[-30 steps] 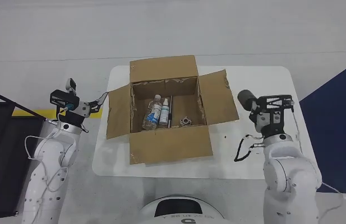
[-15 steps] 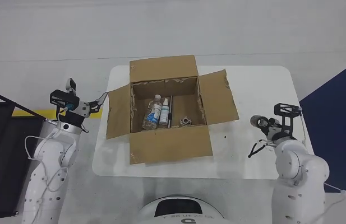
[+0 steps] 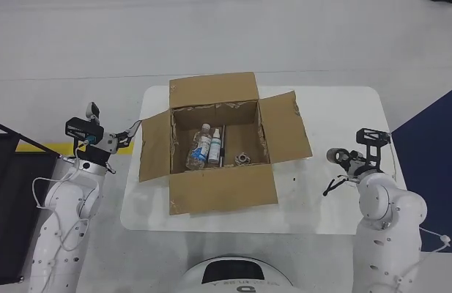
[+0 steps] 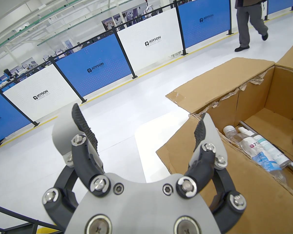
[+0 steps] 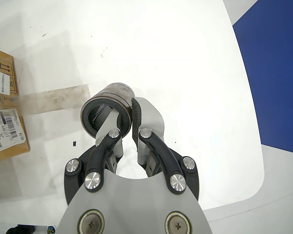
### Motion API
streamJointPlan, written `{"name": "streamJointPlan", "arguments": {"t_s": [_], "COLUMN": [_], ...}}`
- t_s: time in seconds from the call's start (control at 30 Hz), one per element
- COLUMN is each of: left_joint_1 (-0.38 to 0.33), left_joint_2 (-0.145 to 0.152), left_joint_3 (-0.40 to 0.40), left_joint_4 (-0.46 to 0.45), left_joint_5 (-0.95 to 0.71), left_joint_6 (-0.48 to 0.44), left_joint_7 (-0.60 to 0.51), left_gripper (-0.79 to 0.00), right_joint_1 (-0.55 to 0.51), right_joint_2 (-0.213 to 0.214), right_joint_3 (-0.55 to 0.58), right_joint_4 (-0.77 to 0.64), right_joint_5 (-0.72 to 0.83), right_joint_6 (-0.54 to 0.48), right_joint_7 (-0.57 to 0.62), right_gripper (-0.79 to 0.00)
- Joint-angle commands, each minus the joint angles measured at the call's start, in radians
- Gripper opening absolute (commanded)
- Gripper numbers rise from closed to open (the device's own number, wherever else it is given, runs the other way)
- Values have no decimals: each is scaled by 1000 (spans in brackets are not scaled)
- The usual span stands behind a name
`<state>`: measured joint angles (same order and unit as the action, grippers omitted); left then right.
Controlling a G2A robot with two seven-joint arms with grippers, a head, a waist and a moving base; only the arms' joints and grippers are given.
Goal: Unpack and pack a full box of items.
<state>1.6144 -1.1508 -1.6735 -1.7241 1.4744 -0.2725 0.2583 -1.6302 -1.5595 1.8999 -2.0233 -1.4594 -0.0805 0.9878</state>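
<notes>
An open cardboard box stands in the middle of the white table. Inside it lie two clear bottles, a thin metal rod and a small metal flange. My right gripper hangs over the table's right part, beside the box, shut on a metal cylinder bearing. One finger sits inside its bore, the other finger presses its outer wall. My left gripper stays open off the table's left edge, pointing past the box and the bottles.
All four box flaps are folded outward; the right flap reaches toward the right arm. Old tape marks the table under the bearing. The rounded right edge of the table lies close by. A black frame stands at far left.
The right arm has carried the bearing away from the box's right flap toward the table's right edge and lowered it. The left arm has not moved.
</notes>
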Motion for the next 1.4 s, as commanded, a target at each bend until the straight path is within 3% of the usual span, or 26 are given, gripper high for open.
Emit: {"name": "streamJointPlan", "arguments": {"t_s": [0.0, 0.23, 0.5, 0.67, 1.03, 1.37], "left_joint_1": [0, 0, 0, 0, 0, 0], "left_joint_2": [0, 0, 0, 0, 0, 0], "left_joint_3": [0, 0, 0, 0, 0, 0], "left_joint_4": [0, 0, 0, 0, 0, 0], "left_joint_5": [0, 0, 0, 0, 0, 0], "left_joint_6": [0, 0, 0, 0, 0, 0], "left_joint_7": [0, 0, 0, 0, 0, 0], "left_gripper": [0, 0, 0, 0, 0, 0], "right_joint_1": [0, 4, 146, 229, 360, 410], "right_joint_2": [0, 3, 35, 53, 82, 108], "right_joint_3": [0, 20, 95, 99, 72, 94], "right_joint_4": [0, 10, 104, 179, 355, 450], "right_joint_5": [0, 15, 35, 15, -12, 9], "right_joint_6": [0, 15, -39, -59, -76, -74], "right_joint_7": [0, -16, 301, 376, 470, 478], "right_gripper": [-785, -785, -785, -785, -785, -785]}}
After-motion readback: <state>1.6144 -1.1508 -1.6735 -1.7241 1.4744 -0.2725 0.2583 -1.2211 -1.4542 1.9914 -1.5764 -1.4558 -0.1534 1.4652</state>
